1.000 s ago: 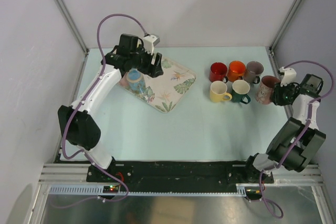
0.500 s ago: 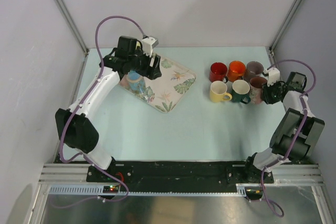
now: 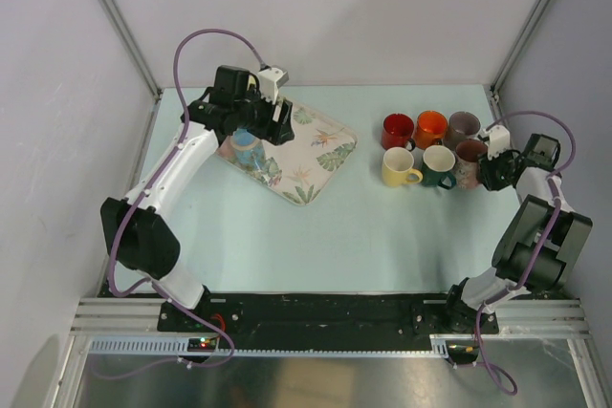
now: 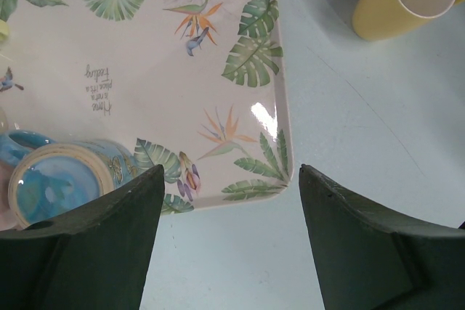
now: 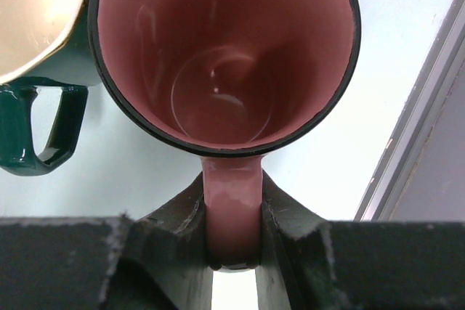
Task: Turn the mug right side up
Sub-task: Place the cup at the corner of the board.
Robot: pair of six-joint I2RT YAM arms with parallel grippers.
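Observation:
A blue mug sits on the leaf-print tray at the back left. In the left wrist view the blue mug shows a round blue end with a cream ring, beside my left finger. My left gripper is open and empty, with its jaws over the tray's edge and the table. My right gripper is shut on the handle of a pink mug. That mug stands mouth up at the right end of the mug group, and its pink inside shows.
Red, orange and grey-mauve mugs stand in the back row. Yellow and green mugs stand in front, the green mug touching the pink one. The right wall frame is close.
My right gripper carried the pink mug left, up against the mug group, and then nearly stopped. My left gripper stayed practically still over the tray.

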